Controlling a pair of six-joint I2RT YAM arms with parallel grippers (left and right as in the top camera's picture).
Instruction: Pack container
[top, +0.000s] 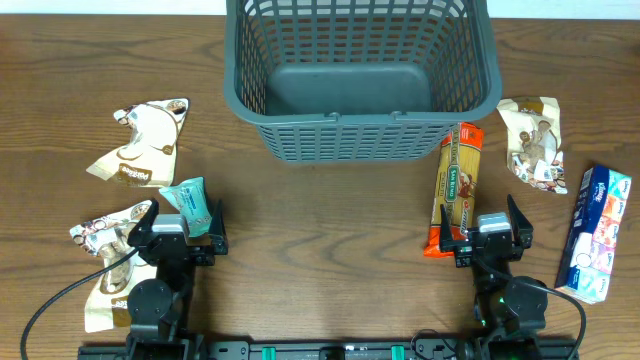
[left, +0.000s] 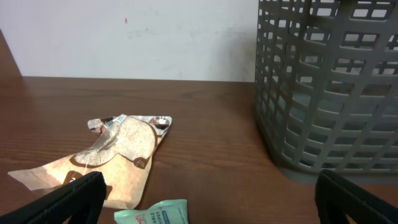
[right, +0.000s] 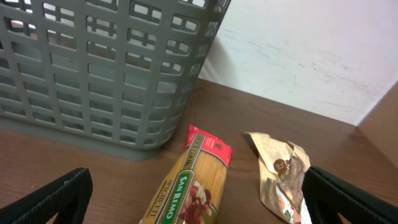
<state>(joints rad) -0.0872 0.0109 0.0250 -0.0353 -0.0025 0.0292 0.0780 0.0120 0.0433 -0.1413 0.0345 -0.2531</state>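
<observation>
The table (top: 320, 230) ran past every edge of the overhead view but the top. The container (top: 360, 140) stood at its far middle, its back rim cut off at the top. The pasta packet (top: 458, 180) lay just right of the container's front, its near end partly hidden by the right gripper (top: 487, 222), whose jaws were spread wide and held nothing. The left gripper (top: 183, 225) gaped equally wide and empty. A teal packet (top: 190, 205) lay between its fingers, mostly cropped in the left wrist view.
</observation>
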